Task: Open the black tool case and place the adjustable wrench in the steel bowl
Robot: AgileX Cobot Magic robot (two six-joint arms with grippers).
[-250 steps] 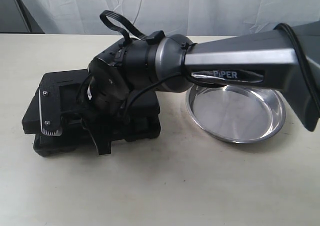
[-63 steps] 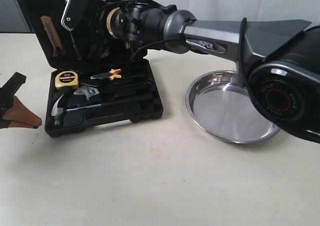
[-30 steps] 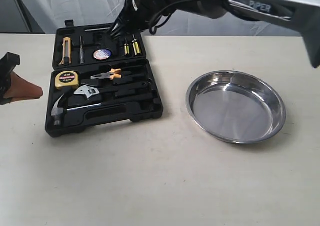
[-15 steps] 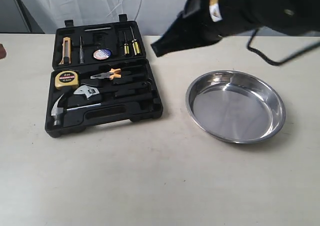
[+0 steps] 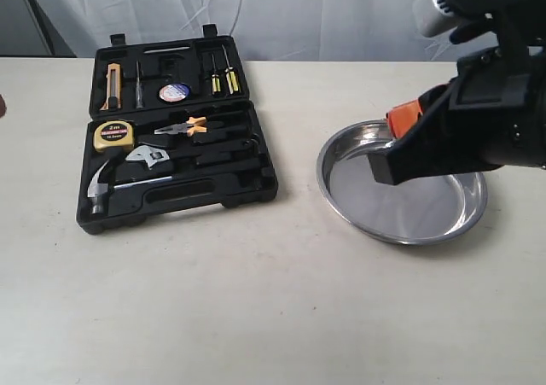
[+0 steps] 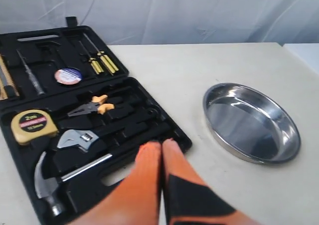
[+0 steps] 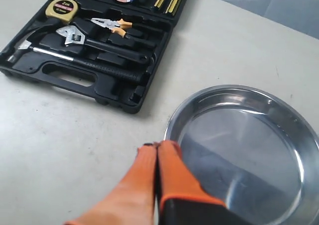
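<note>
I have the case [image 5: 183,199] lying open and flat on the left part of the desk [image 5: 273,317], its lid laid back toward the desk's far edge. The wrench [image 5: 152,156] lies in its slot in the lower half. It sits between the tape measure [image 5: 113,135] above it and the hammer [image 5: 102,184] below it, with the orange-handled pliers [image 5: 183,128] just beside its head. From the left wrist I see the same wrench [image 6: 79,139], silver head toward the tape, untouched in the case [image 6: 174,135]. My left hand [image 6: 160,145] has its orange fingers pressed tight together with nothing between them. Its tips line up with the case's handle edge in that view, but I cannot tell how far it really stands from the case. The bowl [image 5: 418,206] sits on the right part of the desk, well apart from the case, and it holds nothing. My right hand [image 5: 388,159] hangs high above the table, well clear of the bowl. In its wrist view the hand [image 7: 156,147] is closed fully, finger against finger, and empty, with the tips only lining up with the rim of the bowl [image 7: 244,145]. That view also shows the wrench [image 7: 99,44] lying in the case [image 7: 99,88].
</note>
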